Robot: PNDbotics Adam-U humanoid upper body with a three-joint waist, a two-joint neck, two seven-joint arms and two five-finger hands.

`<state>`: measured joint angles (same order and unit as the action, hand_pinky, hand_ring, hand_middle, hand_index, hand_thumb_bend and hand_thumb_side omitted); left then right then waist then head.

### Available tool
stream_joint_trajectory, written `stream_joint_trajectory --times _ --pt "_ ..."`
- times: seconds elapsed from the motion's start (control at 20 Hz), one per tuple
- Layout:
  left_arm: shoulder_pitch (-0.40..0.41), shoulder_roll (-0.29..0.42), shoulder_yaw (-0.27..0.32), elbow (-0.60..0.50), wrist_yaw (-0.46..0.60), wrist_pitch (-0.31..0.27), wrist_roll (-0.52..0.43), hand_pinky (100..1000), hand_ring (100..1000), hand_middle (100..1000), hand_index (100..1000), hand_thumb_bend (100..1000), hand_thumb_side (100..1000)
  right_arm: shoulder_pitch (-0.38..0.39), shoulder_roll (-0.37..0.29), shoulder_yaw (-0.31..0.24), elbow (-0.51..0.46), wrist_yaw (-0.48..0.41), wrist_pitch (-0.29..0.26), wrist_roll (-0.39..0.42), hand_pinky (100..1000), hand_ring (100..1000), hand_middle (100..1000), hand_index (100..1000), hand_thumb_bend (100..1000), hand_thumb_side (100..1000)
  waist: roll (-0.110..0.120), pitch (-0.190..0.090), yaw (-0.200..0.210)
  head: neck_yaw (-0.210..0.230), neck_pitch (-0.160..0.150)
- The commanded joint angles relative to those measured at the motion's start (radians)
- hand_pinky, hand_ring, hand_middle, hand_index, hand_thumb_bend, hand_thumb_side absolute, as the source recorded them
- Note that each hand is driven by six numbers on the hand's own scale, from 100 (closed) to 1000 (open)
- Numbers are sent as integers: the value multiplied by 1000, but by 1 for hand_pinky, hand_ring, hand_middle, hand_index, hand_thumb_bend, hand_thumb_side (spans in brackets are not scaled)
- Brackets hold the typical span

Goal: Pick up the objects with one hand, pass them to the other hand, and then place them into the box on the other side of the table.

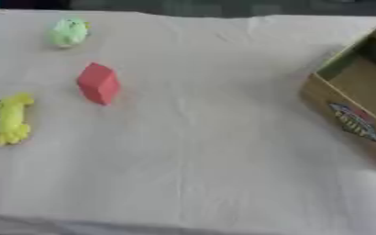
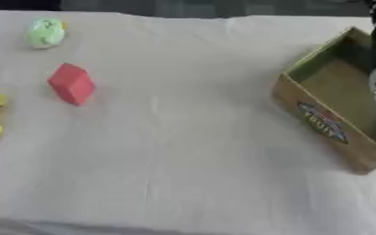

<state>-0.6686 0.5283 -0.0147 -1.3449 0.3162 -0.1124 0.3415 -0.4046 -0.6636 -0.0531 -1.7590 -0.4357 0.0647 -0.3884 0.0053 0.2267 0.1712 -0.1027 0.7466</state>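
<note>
White cloth (image 1: 191,137) covers table; box (image 2: 328,124) rt, toys left.

A pale cloth (image 1: 223,151) covers the desk (image 1: 30,227) from edge to edge, creased by one long fold line running down its middle and fainter wrinkles toward the far side. Beyond the desk's far edge lies a dark, blurred strip of background (image 2: 191,8), its details impossible to make out.
</note>
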Motion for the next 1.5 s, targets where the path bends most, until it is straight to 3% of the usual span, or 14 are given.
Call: stream_joint_trajectory --times 0.05,0.4,0.5,0.6,0.7,0.8,0.9,1.15,1.3,1.5 --pt "-14 45 12 -22 -5 3 -2 672 791 839 906 538 693 -10 -17 -2 -24 8 3 2 993 762 779 890 282 672 1 -22 1 0 4" --pt "-13 61 7 -29 -32 19 -10 676 793 838 903 520 678 -8 -18 1 -26 12 7 7 993 761 779 890 283 672 3 -23 0 3 1" --pt "-17 89 -2 -37 -151 81 -51 703 805 846 896 516 602 -6 -20 2 -28 15 8 8 993 761 779 890 283 672 3 -23 -1 2 2" --pt "-26 113 -6 -54 -324 182 -147 720 811 848 896 550 564 -3 -22 3 -29 19 10 10 993 761 778 890 283 673 5 -23 0 1 6" --pt "-37 141 -5 -81 -461 260 -255 724 811 847 897 564 556 -1 -21 4 -29 23 12 11 993 761 778 890 283 673 6 -24 1 0 8" --pt "-42 192 -16 -106 -559 299 -344 729 807 840 903 604 555 1 -22 7 -29 27 15 14 993 761 777 891 282 674 8 -24 0 -1 8" --pt "-43 264 -48 -119 -622 311 -420 743 811 836 909 642 605 4 -26 9 -30 33 17 17 993 760 777 890 282 674 11 -24 -1 -2 9" --pt "-13 430 -127 -113 -712 307 -589 757 803 814 891 693 632 12 -35 14 -31 46 22 23 993 759 776 890 281 674 19 -24 0 -6 13" --pt "0 474 -141 -116 -729 291 -700 763 808 818 894 694 645 14 -34 15 -30 49 23 24 993 758 776 890 280 675 23 -25 4 -6 15" --pt "12 469 -158 -84 -756 296 -770 755 797 804 896 704 655 9 -28 22 -30 49 26 30 994 758 776 891 281 676 23 -27 3 -3 11"
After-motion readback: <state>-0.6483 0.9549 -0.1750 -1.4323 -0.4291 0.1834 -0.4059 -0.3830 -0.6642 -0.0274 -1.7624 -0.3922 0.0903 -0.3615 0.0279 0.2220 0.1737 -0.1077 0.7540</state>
